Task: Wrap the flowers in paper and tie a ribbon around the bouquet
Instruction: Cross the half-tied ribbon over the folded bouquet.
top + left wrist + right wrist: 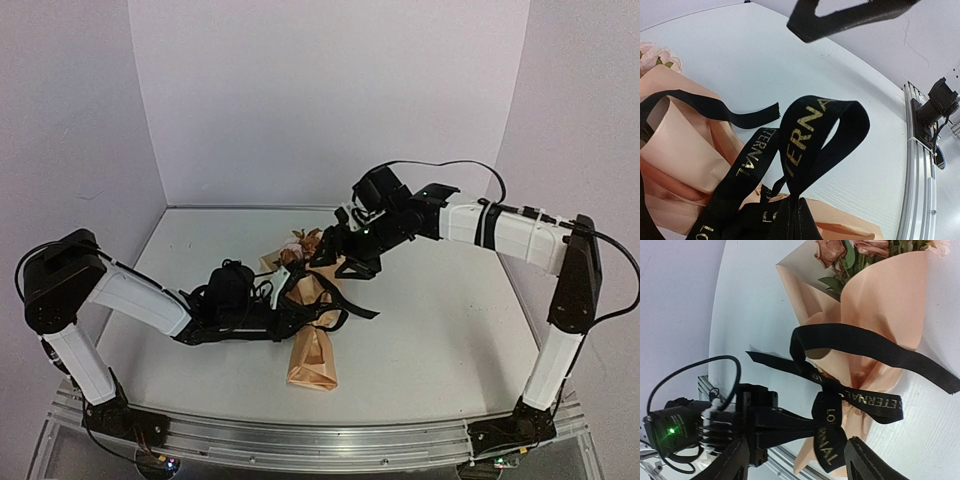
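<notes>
The bouquet (312, 355) lies on the table, its tan paper (885, 310) rolled into a cone. The flowers (840, 250) show at its wide far end (300, 243). The black ribbon (855, 340) with gold lettering goes round the cone's middle and is knotted, with loops and loose tails. My left gripper (792, 212) is shut on the base of one ribbon loop (815, 135) beside the knot. My right gripper (800, 465) hovers just above the bouquet (345, 262), open, with nothing between its fingers (875, 462).
The white table (440, 320) has an aluminium rail (917, 165) along its near edge and white walls behind and at both sides. The right arm (500, 230) reaches in from the right, the left arm (140, 300) from the left.
</notes>
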Controlling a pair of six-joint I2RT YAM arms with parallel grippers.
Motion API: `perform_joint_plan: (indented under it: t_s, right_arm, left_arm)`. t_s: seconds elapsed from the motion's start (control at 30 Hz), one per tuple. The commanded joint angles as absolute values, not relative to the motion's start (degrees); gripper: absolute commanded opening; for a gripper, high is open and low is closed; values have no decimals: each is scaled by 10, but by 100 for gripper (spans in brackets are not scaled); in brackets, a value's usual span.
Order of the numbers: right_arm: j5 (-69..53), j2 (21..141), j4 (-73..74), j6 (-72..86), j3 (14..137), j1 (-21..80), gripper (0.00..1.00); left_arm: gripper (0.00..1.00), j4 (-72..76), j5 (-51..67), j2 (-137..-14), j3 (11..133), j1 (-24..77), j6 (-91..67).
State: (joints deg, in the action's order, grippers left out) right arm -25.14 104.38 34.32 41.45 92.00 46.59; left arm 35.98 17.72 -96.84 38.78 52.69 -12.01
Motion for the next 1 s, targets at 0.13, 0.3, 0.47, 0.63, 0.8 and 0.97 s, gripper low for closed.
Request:
perform_joint_plan:
  t_s: [0.13,0.3,0.47,0.63,0.8,0.97]
  right_arm:
    - [-184,1002,385,339,864,480,58]
    - [-162,990,388,371,853,482,61]
    - [-112,968,389,405,848,505,63]
    - [-86,964,393,485,844,510,66]
    - [-105,973,392,606,842,511,62]
    - [-107,987,378,679,835,511,63]
  left_arm:
    - [0,348,177,-972,425,526,-109]
    - [0,332,169,-976,434,526,-105]
    - [0,315,152,-978,440,526,-99]
    - [0,302,140,-979,446,526,-88]
    - [0,300,133,-977,446,526,-80]
    - [0,302,130,-980,447,527,-73]
